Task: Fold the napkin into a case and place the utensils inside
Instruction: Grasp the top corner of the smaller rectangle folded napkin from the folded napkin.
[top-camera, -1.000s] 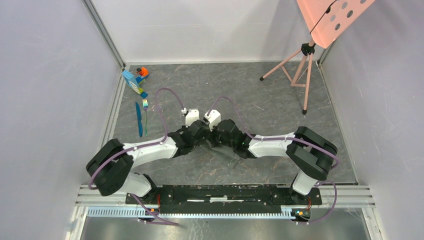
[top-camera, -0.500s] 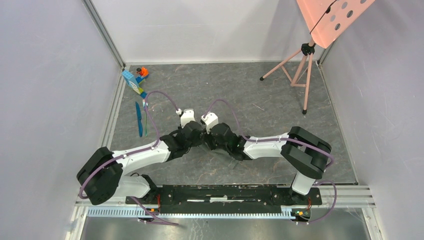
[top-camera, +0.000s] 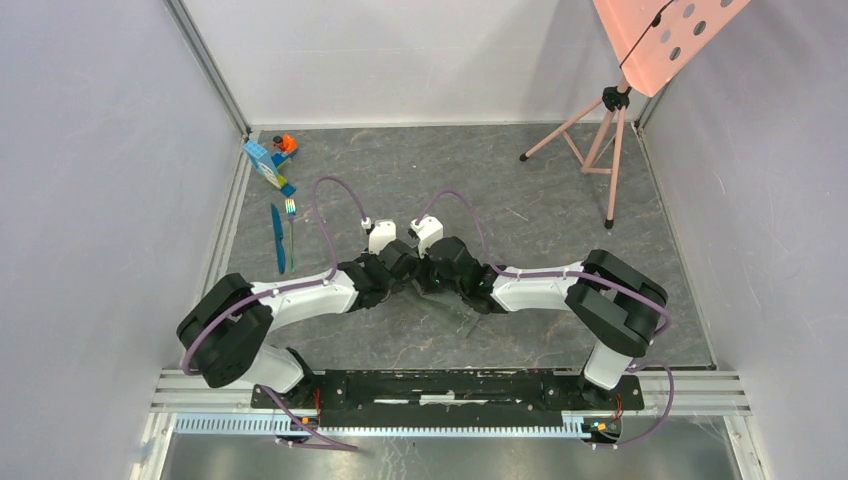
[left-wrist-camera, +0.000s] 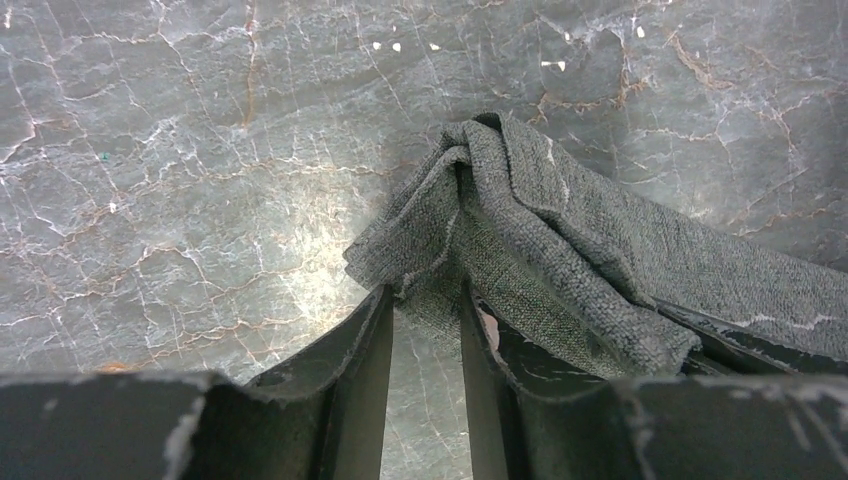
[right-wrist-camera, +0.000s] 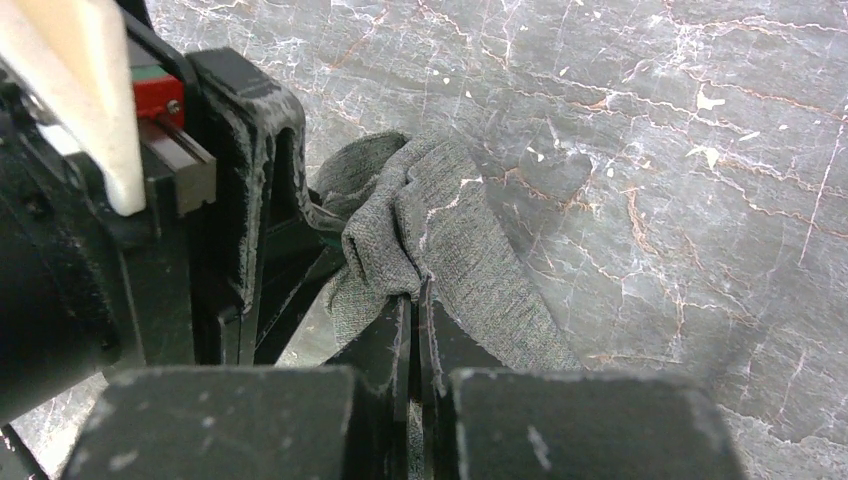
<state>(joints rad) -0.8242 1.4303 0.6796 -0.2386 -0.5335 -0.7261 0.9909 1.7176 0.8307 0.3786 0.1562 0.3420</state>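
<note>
Left hand (left-wrist-camera: 425, 302) opened; napkin (left-wrist-camera: 545, 215) pinched in right hand (right-wrist-camera: 418, 300)

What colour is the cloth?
The napkin is dark grey, with a woven look. It shows best in the left wrist view.

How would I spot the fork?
Look at the table's far left corner, where blue and orange toy blocks stand. Just nearer lie two thin things side by side. The fork is the right one, thinner than the blue knife, with a shiny rainbow-green head.
</note>
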